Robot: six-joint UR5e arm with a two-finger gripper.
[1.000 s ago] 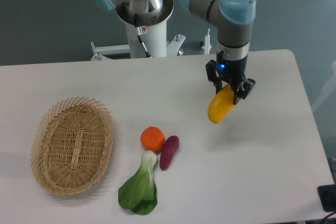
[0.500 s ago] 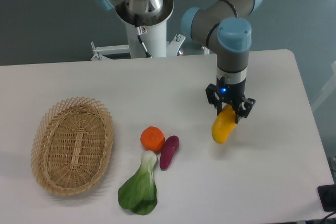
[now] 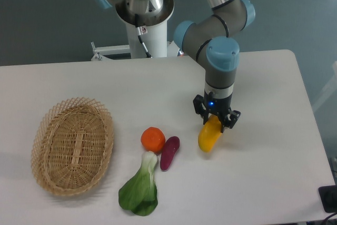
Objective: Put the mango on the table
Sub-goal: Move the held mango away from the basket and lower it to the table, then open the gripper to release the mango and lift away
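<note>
The mango (image 3: 209,136) is a yellow-orange elongated fruit. My gripper (image 3: 216,121) is shut on its upper end and holds it tilted, with its lower end at or just above the white table (image 3: 274,172), right of centre. I cannot tell whether the mango touches the surface. The gripper's black fingers (image 3: 228,120) clasp the mango from both sides.
A round orange fruit (image 3: 153,139), a small purple vegetable (image 3: 169,152) and a green leafy vegetable (image 3: 140,189) lie just left of the mango. An oval wicker basket (image 3: 72,145) sits at the left. The robot base (image 3: 145,19) stands behind the table.
My gripper has moved down and to the left with the mango in it, bringing it close to the table near the purple vegetable.
</note>
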